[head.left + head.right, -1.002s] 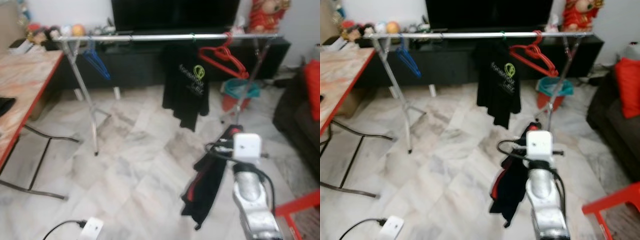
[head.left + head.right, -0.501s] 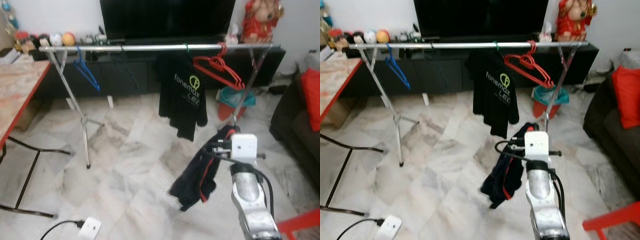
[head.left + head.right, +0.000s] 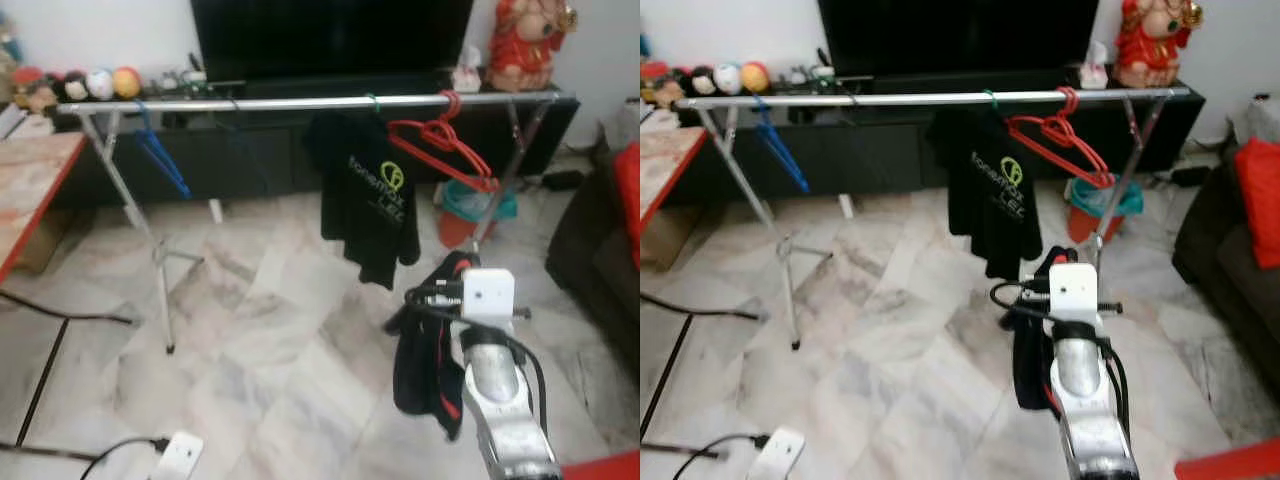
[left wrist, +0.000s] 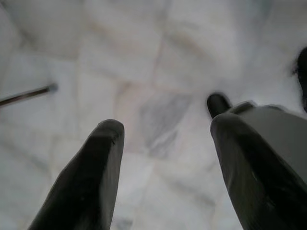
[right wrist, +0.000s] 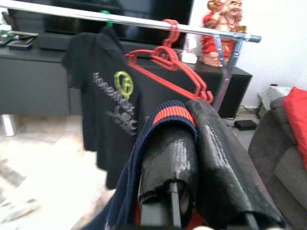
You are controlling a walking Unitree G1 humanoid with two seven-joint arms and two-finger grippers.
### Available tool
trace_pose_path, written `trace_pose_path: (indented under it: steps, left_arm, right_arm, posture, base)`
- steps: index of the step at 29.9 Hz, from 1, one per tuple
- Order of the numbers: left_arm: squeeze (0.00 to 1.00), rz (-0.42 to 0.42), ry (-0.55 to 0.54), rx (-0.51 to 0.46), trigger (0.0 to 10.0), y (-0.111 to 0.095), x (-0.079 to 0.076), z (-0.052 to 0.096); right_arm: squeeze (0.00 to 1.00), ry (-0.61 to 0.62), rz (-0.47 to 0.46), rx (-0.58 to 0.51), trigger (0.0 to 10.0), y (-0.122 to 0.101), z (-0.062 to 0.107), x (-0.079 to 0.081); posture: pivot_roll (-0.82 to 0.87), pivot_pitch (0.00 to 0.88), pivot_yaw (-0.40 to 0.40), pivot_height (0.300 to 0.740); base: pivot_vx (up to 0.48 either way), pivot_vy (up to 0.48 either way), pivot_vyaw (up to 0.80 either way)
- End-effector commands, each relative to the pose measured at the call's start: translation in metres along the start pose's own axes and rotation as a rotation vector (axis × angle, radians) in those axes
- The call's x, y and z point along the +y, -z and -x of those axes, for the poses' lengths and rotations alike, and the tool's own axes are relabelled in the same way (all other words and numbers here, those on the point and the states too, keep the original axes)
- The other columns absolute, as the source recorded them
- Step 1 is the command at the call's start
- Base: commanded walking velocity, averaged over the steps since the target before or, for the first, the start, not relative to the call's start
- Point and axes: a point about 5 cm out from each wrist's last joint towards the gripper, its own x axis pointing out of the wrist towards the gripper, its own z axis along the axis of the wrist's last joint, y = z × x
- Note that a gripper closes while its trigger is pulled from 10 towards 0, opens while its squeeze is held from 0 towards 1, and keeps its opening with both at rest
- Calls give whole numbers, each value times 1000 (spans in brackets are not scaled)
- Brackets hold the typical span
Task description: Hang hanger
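Note:
A silver clothes rail (image 3: 300, 103) spans the room ahead. On it hang a black T-shirt with a green logo (image 3: 375, 195), a few empty red hangers (image 3: 440, 140) and a blue hanger (image 3: 160, 160). My right gripper (image 5: 184, 120) is raised in front of the rail's right half, shut on the red-trimmed collar of a dark navy garment (image 3: 425, 370) that hangs down under my wrist. Whether a hanger is inside that garment is hidden. My left gripper (image 4: 163, 129) hangs low over the marble floor, fingers apart and empty.
The rack's crossed legs (image 3: 160, 270) stand on the floor at left, with a red-edged table (image 3: 25, 190) beyond. A dark sofa (image 3: 600, 260) lines the right side. A teal and red bucket (image 3: 470, 205) sits behind the rack, and the white housing on my left wrist shows at the lower left.
The view has shifted as I moved. The held garment, swung out to the left half a second ago, now hangs straight down below my right gripper.

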Motion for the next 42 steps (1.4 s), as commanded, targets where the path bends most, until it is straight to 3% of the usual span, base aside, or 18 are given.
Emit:
trace_pose_path:
  steps: [1,13,25,42]
  left_arm:
    - [0,6,-10,19,10000,5,4,1]
    - [0,5,-10,20,10000,6,4,1]
    - [0,6,-9,22,10000,7,3,1]
    - [0,8,-10,20,10000,6,4,1]
  right_arm:
    - [0,2,-12,-40,10000,-9,-3,1]
    - [0,-5,-15,-31,10000,-7,-3,1]
    - [0,-48,-23,42,10000,10,-2,4]
    - [0,-60,-32,35,10000,9,-3,6]
  posture:
    - [-31,0,27,740]
    - [-33,0,27,740]
    - [-33,0,25,740]
    - [-32,0,25,740]
  base:
    - [304,0,0]
    - [306,0,0]
    - [304,0,0]
    - [304,0,0]
